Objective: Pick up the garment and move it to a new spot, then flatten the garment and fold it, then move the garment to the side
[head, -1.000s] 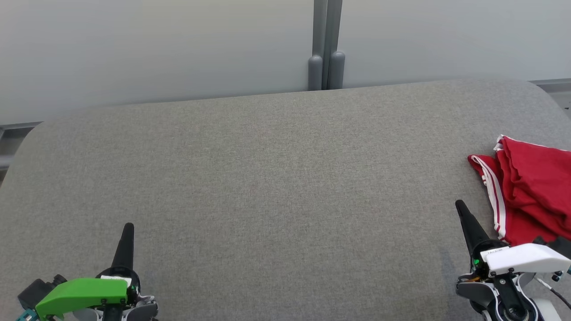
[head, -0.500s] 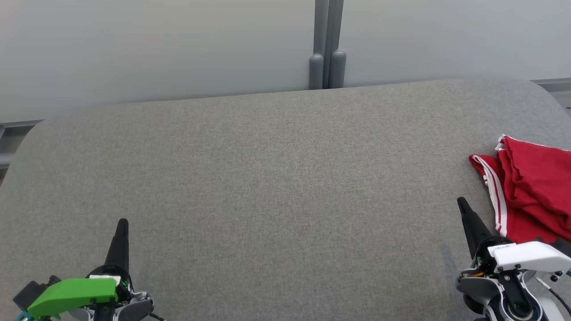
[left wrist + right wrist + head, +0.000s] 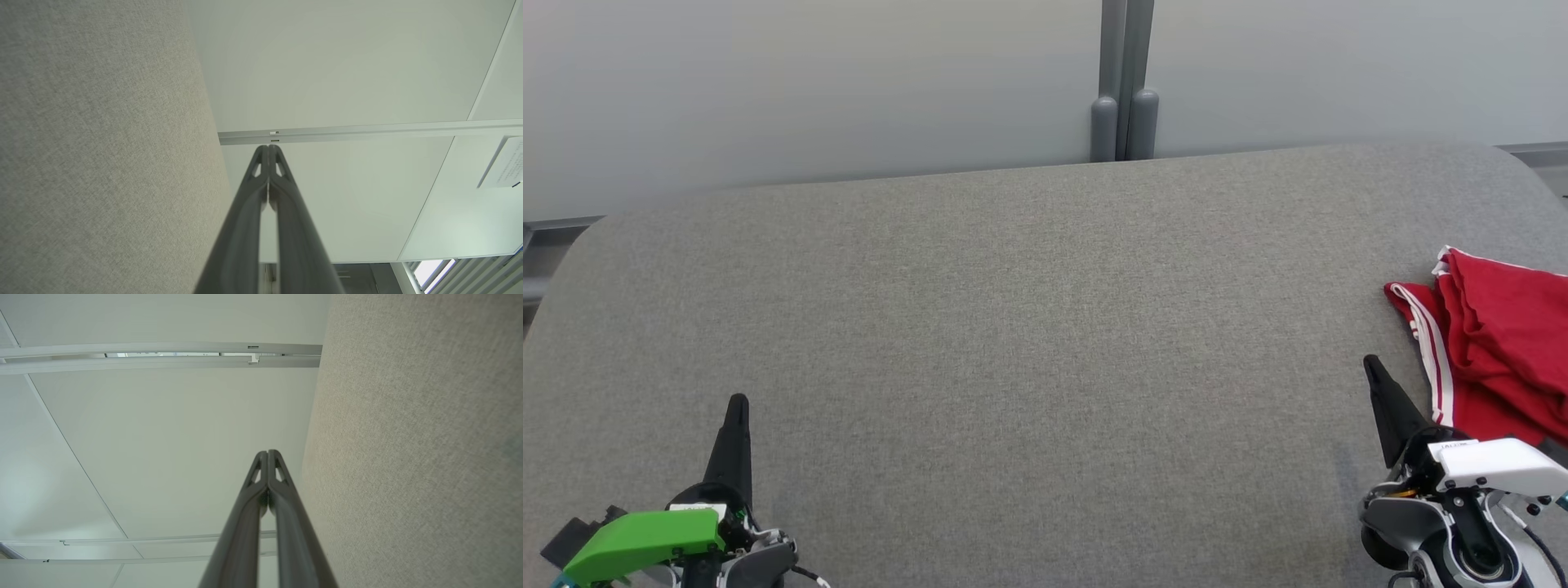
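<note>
The red garment (image 3: 1499, 335) with white side stripes lies at the far right edge of the grey surface (image 3: 1029, 327). It is bunched in loose layers and partly cut off by the view's edge. The left gripper (image 3: 737, 404) sits near left. The right gripper (image 3: 1370, 363) sits near right, just beside the striped hem. Both have their 2 fingers pressed together and carry nothing.

This fits 2 stages: a rumpled garment waiting to be lifted, or a roughly folded one already set aside. I cannot settle which. Either way, the care lies with the right arm. Its tip is close to the hem, so it should not scrape sideways across the cloth and drag the layers.
</note>
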Controlling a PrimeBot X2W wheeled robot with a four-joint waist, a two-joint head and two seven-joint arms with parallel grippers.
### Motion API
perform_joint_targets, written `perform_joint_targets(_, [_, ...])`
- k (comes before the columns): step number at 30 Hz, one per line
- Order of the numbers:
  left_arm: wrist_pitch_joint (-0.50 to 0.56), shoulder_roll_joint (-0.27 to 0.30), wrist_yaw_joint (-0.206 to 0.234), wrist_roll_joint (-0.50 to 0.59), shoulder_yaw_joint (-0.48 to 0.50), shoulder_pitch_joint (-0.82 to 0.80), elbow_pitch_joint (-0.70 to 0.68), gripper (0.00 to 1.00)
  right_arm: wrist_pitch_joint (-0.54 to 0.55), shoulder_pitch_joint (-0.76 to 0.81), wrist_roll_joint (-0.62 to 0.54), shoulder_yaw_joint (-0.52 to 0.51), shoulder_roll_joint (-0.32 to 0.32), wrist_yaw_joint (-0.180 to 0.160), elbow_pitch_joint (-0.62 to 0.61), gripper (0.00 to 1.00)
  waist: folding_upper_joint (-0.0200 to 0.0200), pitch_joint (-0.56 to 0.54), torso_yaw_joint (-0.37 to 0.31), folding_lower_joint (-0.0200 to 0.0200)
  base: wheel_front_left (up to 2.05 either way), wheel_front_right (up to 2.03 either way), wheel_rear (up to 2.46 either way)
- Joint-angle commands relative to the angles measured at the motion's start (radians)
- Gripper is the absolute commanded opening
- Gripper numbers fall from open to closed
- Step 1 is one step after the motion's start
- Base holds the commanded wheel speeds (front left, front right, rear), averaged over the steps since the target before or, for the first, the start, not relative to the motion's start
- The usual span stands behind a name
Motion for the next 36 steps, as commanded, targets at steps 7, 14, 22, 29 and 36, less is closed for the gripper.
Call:
perform_joint_targets(7, [0.009,-0.004,-0.012,-0.023,0.013,-0.016,0.002,0.00,0.008,-0.010,0.030,-0.007,-0.002,0.000,0.008,0.00,-0.0001,0.001,0.001,0.0000,0.00,0.00,0.00])
perform_joint_targets(14, [0.010,-0.005,-0.012,-0.022,0.014,-0.016,0.002,0.00,0.010,-0.010,0.027,-0.009,0.000,0.000,0.008,0.00,-0.0001,0.001,0.001,0.0000,0.00,0.00,0.00])
perform_joint_targets(22, [0.011,-0.005,-0.011,-0.021,0.015,-0.016,0.002,0.00,0.014,-0.011,0.023,-0.012,0.002,0.000,0.008,0.00,-0.0001,0.001,0.001,0.0000,0.00,0.00,0.00])
perform_joint_targets(29, [0.012,-0.006,-0.012,-0.020,0.015,-0.016,0.001,0.00,0.015,-0.011,0.020,-0.015,0.004,0.000,0.008,0.00,-0.0001,0.001,0.001,0.0000,0.00,0.00,0.00])
perform_joint_targets(36, [0.013,-0.006,-0.012,-0.019,0.016,-0.015,0.001,0.00,0.017,-0.011,0.019,-0.017,0.005,0.000,0.009,0.00,-0.0001,0.001,0.001,0.0000,0.00,0.00,0.00])
